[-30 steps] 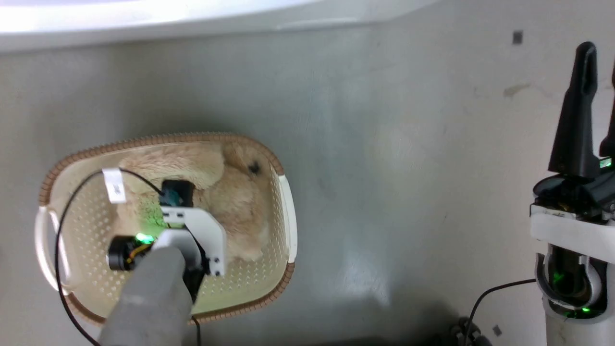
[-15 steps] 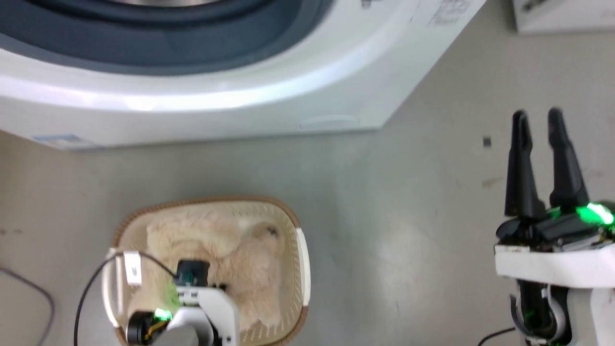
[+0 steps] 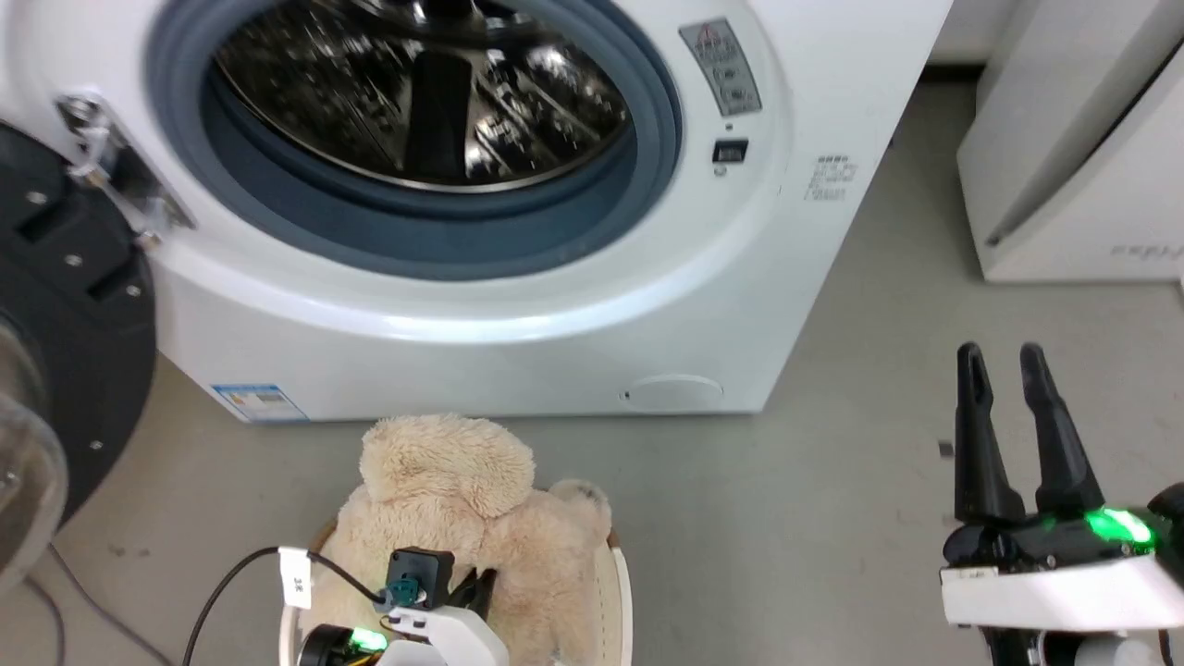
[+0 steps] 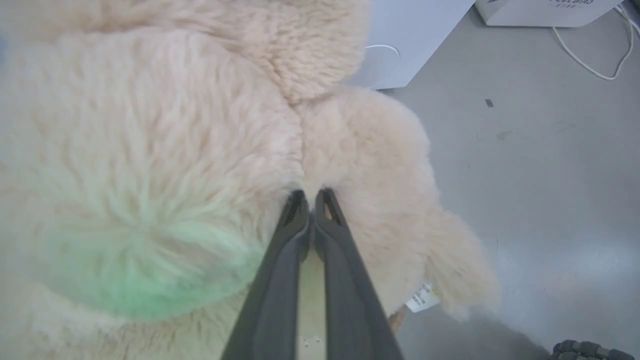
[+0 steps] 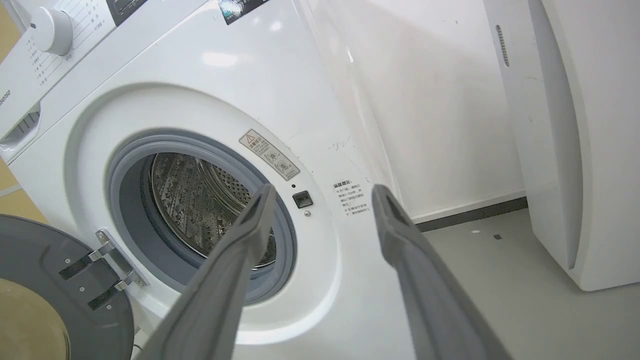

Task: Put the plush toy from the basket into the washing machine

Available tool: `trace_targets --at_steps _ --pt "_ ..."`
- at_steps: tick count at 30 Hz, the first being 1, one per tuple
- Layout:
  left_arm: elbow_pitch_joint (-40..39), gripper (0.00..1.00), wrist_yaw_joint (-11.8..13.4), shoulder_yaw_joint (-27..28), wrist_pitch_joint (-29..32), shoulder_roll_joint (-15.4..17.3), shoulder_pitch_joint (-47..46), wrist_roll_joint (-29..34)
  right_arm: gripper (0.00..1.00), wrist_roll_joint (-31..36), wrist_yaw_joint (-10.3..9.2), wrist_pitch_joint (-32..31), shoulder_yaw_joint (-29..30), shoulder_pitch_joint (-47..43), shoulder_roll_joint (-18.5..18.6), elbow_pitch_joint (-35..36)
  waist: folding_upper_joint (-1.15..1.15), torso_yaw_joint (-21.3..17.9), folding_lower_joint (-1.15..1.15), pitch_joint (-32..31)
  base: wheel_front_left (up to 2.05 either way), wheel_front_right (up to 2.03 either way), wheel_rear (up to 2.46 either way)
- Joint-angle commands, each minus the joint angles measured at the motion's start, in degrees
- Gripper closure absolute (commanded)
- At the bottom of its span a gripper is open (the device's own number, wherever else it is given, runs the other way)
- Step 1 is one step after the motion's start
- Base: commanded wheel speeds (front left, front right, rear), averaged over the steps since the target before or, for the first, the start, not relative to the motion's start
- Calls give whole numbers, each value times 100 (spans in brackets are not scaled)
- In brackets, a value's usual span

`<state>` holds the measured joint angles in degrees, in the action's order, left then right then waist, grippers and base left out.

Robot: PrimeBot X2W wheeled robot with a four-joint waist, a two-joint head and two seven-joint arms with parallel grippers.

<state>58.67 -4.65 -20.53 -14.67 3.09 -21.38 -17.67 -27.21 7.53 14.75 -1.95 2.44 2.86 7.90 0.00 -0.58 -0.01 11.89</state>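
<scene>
The plush toy (image 3: 462, 518), a fluffy cream teddy bear, hangs upright over the basket (image 3: 618, 601), whose white rim peeks out at the bottom of the head view. My left gripper (image 4: 310, 195) is shut on the plush toy's fur (image 4: 150, 150) at a seam; its small white tag (image 4: 422, 300) dangles lower right. Behind stands the washing machine (image 3: 573, 305) with its steel drum (image 3: 435, 83) exposed and its black-framed door (image 3: 65, 305) swung open to the left. My right gripper (image 3: 1004, 356) is open and holds nothing, off to the right, facing the washing machine (image 5: 210, 100).
A plain white appliance (image 3: 1082, 157) stands right of the washer, with bare grey floor (image 3: 832, 518) between it and the basket. A black cable (image 3: 231, 583) loops by my left wrist. A white cord (image 4: 590, 55) lies on the floor near that appliance.
The head camera has tilted up, bringing the washer's opening into view. My left gripper has raised the plush toy up out of the basket. My right gripper stays open.
</scene>
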Motion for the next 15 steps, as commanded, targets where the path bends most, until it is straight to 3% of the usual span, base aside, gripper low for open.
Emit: trace_targets --at_steps 1,10,15 --pt "-162 100 34 30 -31 5 113 34 0 6 -4 25 15 -103 1 -22 0 69 1 -228 0 0 0" --pt "-1754 100 232 258 -32 106 580 275 0 -5 -4 25 28 -413 1 -23 0 119 1 -652 0 0 0" --pt "-2196 100 288 397 -32 149 512 333 0 -5 -4 25 38 -405 1 -5 0 104 1 -652 0 0 0"
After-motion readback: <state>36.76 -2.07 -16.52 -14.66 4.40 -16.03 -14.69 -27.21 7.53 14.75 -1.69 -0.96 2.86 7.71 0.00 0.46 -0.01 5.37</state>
